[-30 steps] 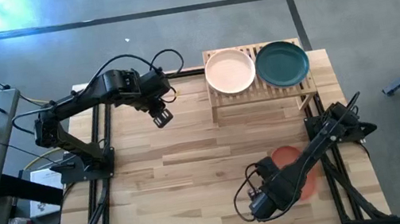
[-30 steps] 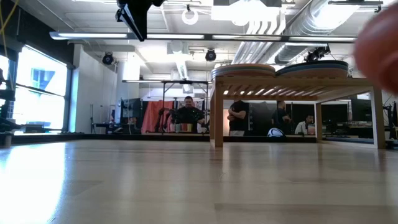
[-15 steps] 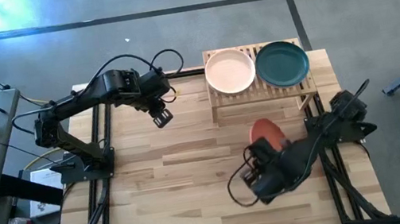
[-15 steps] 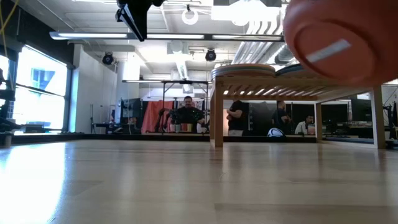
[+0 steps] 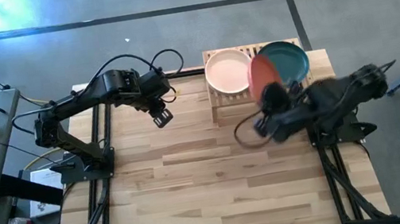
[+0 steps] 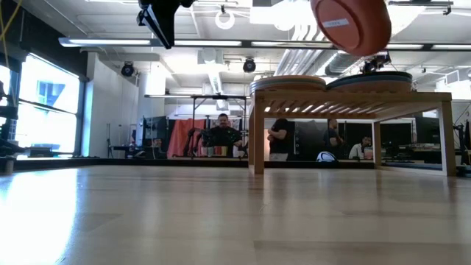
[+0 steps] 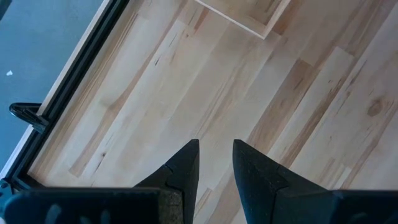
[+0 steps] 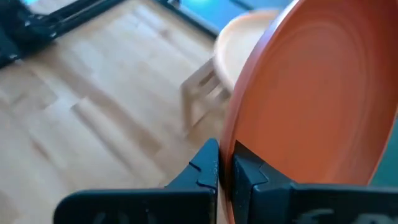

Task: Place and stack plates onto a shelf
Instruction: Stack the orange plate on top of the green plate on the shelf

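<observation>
Our right gripper (image 5: 269, 99), clamped on the round matte terracotta plate (image 5: 262, 78), has swung it from five o'clock up over the slatted bamboo shelf (image 5: 294, 95), ready for stacking; left gripper (image 5: 162, 119) idles slightly parted.

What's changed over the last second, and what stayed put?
The right gripper, shut on the terracotta plate, carried it from the table's near right corner up to the shelf, tilted on edge between the pale pink plate and the dark green plate. Those two plates and the left gripper, hovering open, stayed put.
</observation>
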`<state>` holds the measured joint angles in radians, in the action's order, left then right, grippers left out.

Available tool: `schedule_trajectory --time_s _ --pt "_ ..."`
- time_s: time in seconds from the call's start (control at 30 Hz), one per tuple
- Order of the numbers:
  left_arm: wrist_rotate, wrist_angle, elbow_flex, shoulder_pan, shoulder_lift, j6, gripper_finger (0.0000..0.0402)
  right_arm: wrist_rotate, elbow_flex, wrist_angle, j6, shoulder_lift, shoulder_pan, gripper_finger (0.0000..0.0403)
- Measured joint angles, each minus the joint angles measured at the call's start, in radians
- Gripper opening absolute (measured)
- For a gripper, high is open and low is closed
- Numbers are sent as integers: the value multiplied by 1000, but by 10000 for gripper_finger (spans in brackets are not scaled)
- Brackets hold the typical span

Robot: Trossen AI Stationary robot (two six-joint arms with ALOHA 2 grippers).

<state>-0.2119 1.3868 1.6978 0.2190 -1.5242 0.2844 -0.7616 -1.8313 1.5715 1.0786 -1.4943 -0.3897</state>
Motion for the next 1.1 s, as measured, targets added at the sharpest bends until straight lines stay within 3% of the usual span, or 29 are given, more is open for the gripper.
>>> schedule_trajectory --time_s 0.33,0.57,0.7,0.87,1.1 --pt "0 -3 0 1 0 0 87 -56 0 0 -481 178 228 0" --pt "0 -52 0 1 0 0 87 -46 1 0 -779 209 425 0" --pt "0 -71 0 2 0 0 87 33 8 -2 -863 205 553 0" --pt "-6 -77 0 4 0 1 87 125 115 0 -898 235 694 0" --pt "-8 -77 0 4 0 1 87 252 268 -32 -1003 274 763 0"
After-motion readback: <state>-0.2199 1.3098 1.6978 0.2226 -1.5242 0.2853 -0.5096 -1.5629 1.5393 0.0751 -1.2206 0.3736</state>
